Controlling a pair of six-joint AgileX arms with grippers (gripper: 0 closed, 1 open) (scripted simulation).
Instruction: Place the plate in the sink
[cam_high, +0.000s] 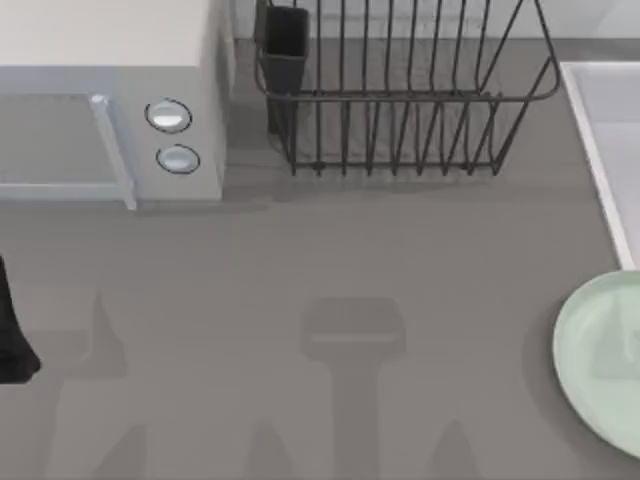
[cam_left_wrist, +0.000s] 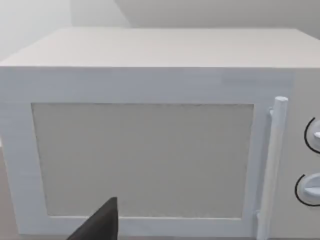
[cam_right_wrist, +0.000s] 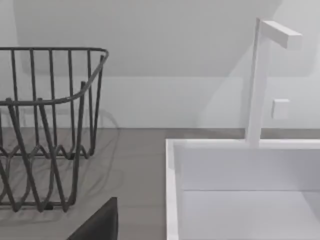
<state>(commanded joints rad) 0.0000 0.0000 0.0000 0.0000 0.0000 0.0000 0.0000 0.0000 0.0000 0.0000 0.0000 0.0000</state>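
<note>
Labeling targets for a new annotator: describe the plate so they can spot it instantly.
Start at the white sink along the table's right edge in the top view. Just in front of it, lying flat on the grey table, is the plate. It is the one round, pale mint-green thing there; the microwave and black wire rack aren't.

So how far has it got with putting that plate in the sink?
Nothing looks done yet. The pale green plate lies flat on the grey table at its right edge, just in front of the sink. Nothing is in hand: the left arm sits at the far left. Grasping, lifting and placing all remain.
</note>
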